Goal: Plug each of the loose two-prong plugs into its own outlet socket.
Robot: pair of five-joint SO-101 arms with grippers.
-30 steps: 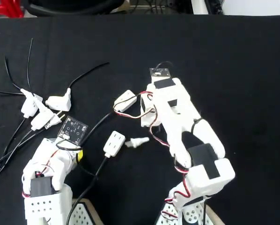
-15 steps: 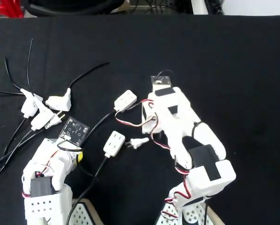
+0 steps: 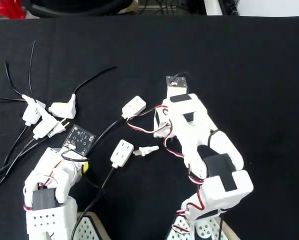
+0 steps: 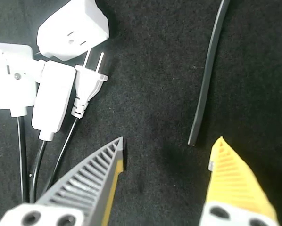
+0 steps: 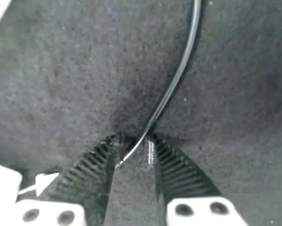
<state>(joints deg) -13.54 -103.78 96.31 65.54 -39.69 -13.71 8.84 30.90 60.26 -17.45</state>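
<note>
Plug [image 3: 148,149] lies just beside the right end effector [image 5: 133,140], which is closing around its thin black cord [image 5: 178,70], while the left end effector [image 4: 171,139] gapes released.

A white two-prong plug [image 3: 145,150] lies flat near the middle of the table. Its prongs point at a white outlet socket [image 3: 122,153] just beside it, but they are not pushed in. A second socket [image 3: 133,106] lies farther back on a black cord. Near the left edge, another plug [image 4: 89,82] points its prongs at a white socket block [image 4: 72,28].
</note>
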